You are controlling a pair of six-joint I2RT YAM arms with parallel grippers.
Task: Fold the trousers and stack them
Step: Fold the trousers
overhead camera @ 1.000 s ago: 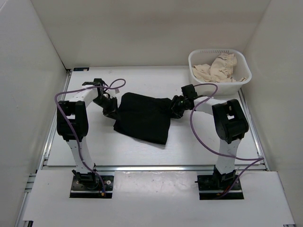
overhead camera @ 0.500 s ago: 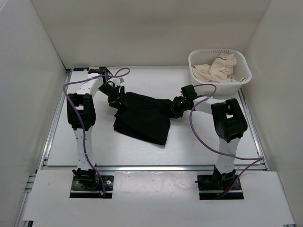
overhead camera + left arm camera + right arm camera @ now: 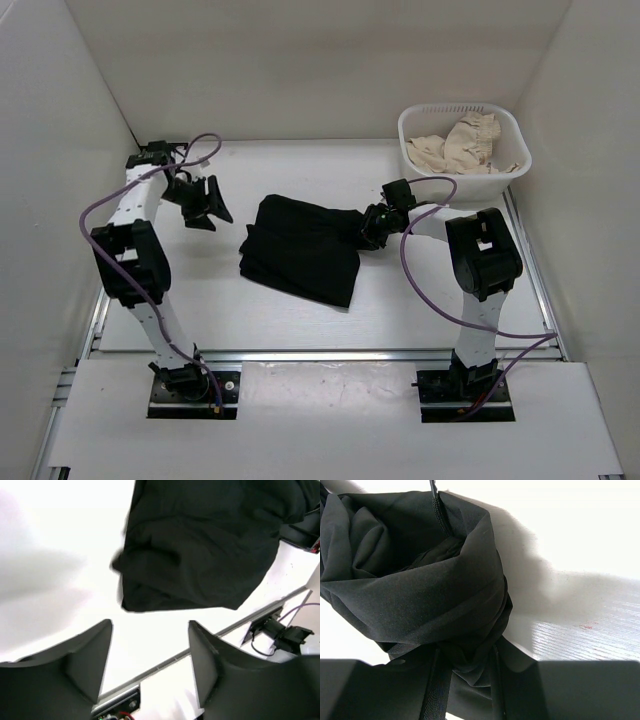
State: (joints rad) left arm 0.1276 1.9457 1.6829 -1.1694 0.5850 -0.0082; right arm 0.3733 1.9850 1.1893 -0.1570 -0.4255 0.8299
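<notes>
**Trousers held on the right side only**

In the top view the folded black trousers (image 3: 305, 250) lie on the surface (image 3: 300, 325) at the centre of the frame. The right end effector (image 3: 372, 228) is clamped on their upper right corner. The left end effector (image 3: 205, 203), with fingers apart and empty, hangs to their left and clear of the cloth. The right arm is therefore the nearer one.

black trousers (image 3: 303, 248) (plain), white basket (image 3: 463, 158), cream cloth (image 3: 462, 142)

No readable text, label, brand, number or sign is showing on the trousers (image 3: 300, 255) or on the white basket (image 3: 465, 182) beyond them.
</notes>
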